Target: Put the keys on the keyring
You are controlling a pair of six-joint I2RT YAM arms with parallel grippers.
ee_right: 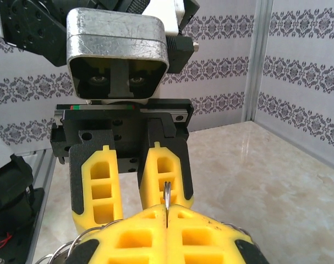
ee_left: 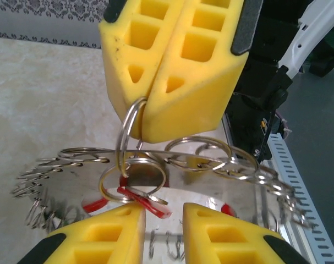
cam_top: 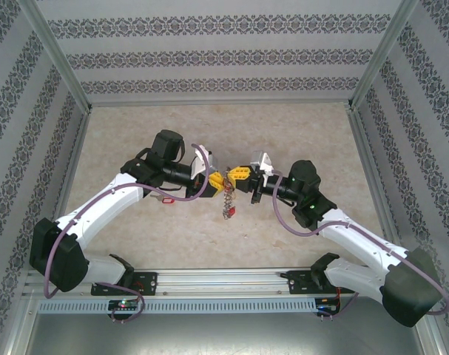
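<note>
Right end effector [ee_right: 167, 217] is clamped on one thin loop of the keyring [cam_top: 227, 198], which dangles toward 6 o'clock; left end effector [ee_left: 164, 217] stands close beside it, part open. I judge it light, slippery, floppy: pinch loops edge-on.

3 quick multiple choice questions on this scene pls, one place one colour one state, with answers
1. Where is the keyring? A flat on the table B hanging between the left gripper and right gripper C by the back wall
2. The tag among the rings is: A red B blue C white
3. The right gripper's fingers are: A wide open B shut on a ring C shut on nothing
Answers: 1 B, it dangles between them in the top view; 2 A, the tag shows red; 3 B, they pinch one ring of the keyring.
</note>
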